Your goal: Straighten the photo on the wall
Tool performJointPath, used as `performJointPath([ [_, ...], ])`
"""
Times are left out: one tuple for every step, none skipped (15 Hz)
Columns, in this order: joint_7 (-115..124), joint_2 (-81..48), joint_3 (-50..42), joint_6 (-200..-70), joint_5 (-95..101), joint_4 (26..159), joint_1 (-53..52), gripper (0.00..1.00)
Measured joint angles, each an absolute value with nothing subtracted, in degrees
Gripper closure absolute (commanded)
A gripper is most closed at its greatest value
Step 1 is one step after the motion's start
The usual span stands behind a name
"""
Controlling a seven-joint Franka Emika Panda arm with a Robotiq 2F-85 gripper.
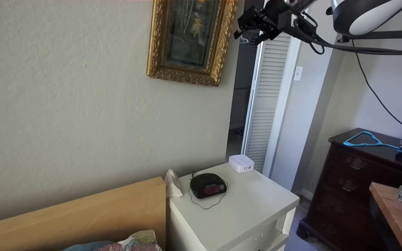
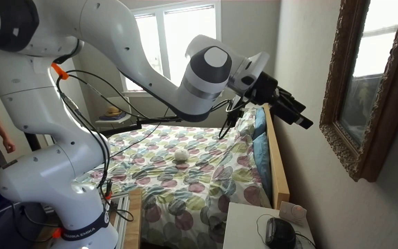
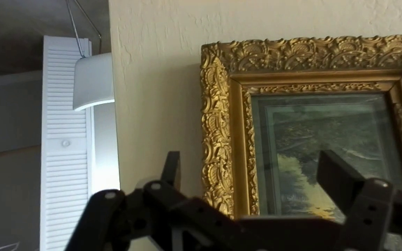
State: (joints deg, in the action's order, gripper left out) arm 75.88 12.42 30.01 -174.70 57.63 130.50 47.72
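Currently the gold-framed photo hangs on the wall, its lower edge sloping down toward the louvered door in an exterior view. I have the gripper near the photo but apart, its fingers spread wide in my wrist view, and down below I see a black clock on the white nightstand.

Jaws spread before gold-framed photo on wall; distance hard to judge. Louvered door at left.
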Motion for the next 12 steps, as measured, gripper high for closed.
performJointPath([
  [75.9, 12.2, 30.2, -174.7, 58.7, 129.9, 48.5, 0.0],
  [76.0, 11.9, 30.4, -174.7, 59.9, 129.2, 49.3, 0.0],
  [76.0, 11.5, 30.7, -174.7, 61.1, 128.4, 50.0, 0.0],
  [76.2, 11.0, 31.1, -174.6, 62.3, 127.5, 50.7, 0.0],
  [76.3, 10.3, 31.6, -174.5, 63.5, 126.6, 51.3, 0.0],
  [76.5, 9.6, 32.2, -174.2, 64.6, 125.7, 51.8, 0.0],
  [76.6, 8.8, 32.7, -174.0, 65.5, 125.0, 52.1, 0.0],
  [77.0, 8.1, 33.1, -173.7, 66.5, 124.2, 52.3, 0.0],
  [77.6, 7.3, 33.5, -173.2, 67.4, 123.5, 52.4, 0.0],
  [78.4, 6.6, 33.8, -172.5, 68.6, 122.7, 52.6, 0.0],
  [79.4, 5.7, 34.1, -171.9, 69.8, 121.9, 52.7, 0.0],
  [80.5, 4.8, 34.3, -171.1, 71.2, 121.0, 52.8, 0.0],
])
